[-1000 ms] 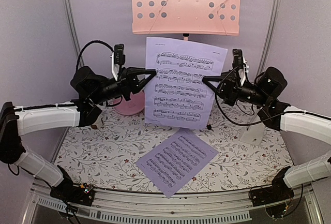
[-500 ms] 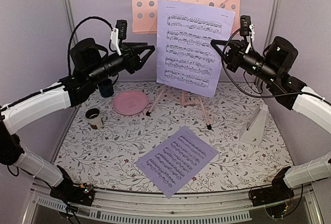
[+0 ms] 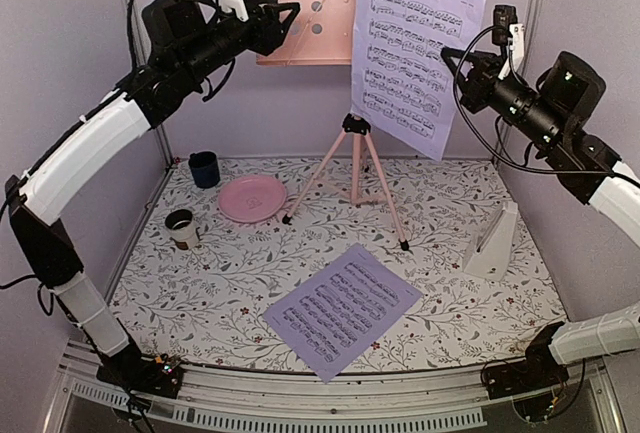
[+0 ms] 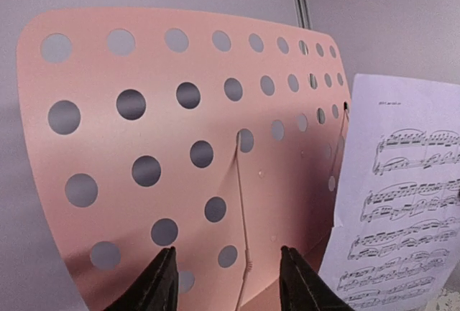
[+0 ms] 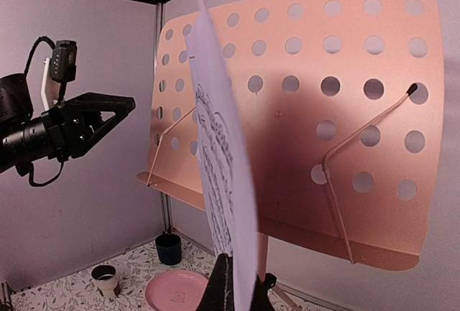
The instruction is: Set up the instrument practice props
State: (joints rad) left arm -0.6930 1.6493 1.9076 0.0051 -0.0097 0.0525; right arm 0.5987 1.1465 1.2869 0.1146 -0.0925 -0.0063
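Left hand (image 3: 288, 28): high at far left, fingers partly apart, empty, facing the pink music stand (image 3: 335, 48) desk. Sheet music page (image 3: 410, 58): upright before the desk's right side, seemingly clear of it, pinched in the closed right hand (image 3: 447, 52). Second page (image 3: 342, 310): flat on the near bench (image 3: 200, 283). Metronome (image 3: 493, 243): standing at right.

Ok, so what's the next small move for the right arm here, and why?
Probably ease the right gripper toward the music stand desk and raise the sheet music page above its bottom lip. The page hangs pinched at its edge, in front of the desk, not resting on it. The left gripper is open and holds nothing.
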